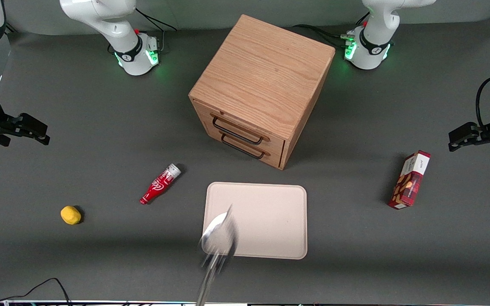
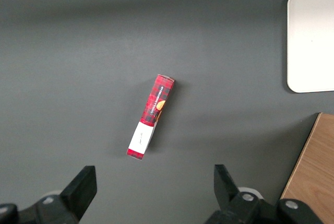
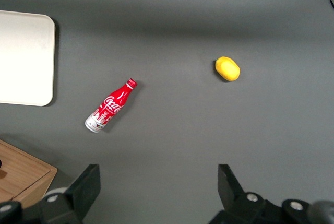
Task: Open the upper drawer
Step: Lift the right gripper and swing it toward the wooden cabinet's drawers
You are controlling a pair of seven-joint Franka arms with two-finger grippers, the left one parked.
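Grey tabletop (image 1: pixel 100 140): upper drawer (image 1: pixel 238 129) shut; gripper (image 3: pixel 159 182), jaws spread, hung toward nine o'clock, approach pending.

The boxy light oak cabinet (image 1: pixel 262 80) is sitting mid-table, with its upper drawer (image 1: pixel 233 123) stacked on the lower drawer (image 1: pixel 249 149). The flat cream plastic tray (image 1: pixel 270 212) is lying at the cabinet's six o'clock (nearer the front camera). The small red cola bottle (image 1: pixel 160 184) is lying at eight, and the black two-finger gripper (image 1: pixel 41 134) is hovering at nine.
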